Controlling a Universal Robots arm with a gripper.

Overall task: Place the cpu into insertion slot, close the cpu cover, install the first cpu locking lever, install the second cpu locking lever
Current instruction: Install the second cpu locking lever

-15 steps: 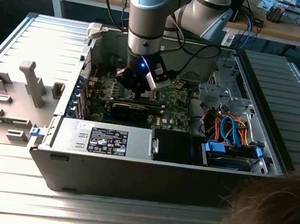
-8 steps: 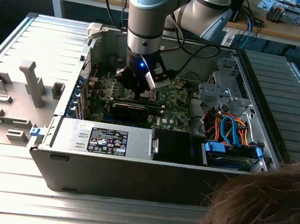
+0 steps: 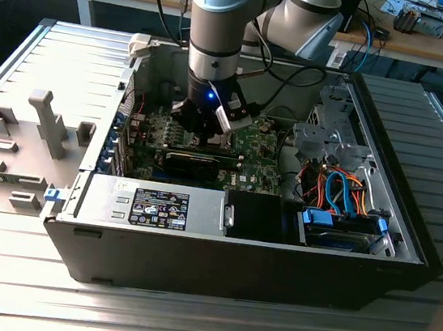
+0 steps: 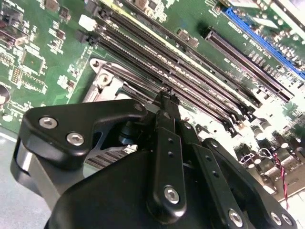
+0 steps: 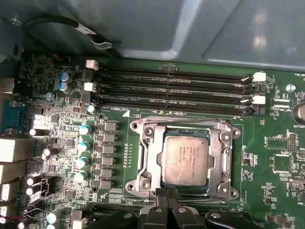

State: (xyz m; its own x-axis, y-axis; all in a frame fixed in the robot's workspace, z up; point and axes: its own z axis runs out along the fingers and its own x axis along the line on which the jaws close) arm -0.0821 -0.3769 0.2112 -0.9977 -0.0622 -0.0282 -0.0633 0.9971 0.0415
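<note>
In the first wrist view the cpu (image 5: 185, 160), a pale silvery square chip, lies flat in the insertion slot (image 5: 136, 187) on the green motherboard (image 5: 271, 143). The cpu cover (image 5: 150, 152), a silvery frame, lies down around the chip. My gripper (image 5: 167, 193) is at the socket's near edge with its black fingertips pressed together. In the second wrist view the gripper (image 4: 167, 95) tapers to a point just above a corner of the insertion slot (image 4: 102, 78). In the exterior view the gripper (image 3: 210, 131) reaches down into the open computer case. I cannot tell how the locking levers stand.
Long black memory slots (image 5: 167, 90) run beside the socket. Capacitors (image 5: 83, 145) stand in a row on the socket's other side. The case holds a power supply (image 3: 159, 206), a drive bay (image 3: 327, 139) and blue and orange cables (image 3: 340, 193). A grey fixture tray (image 3: 21, 139) lies at the exterior view's left.
</note>
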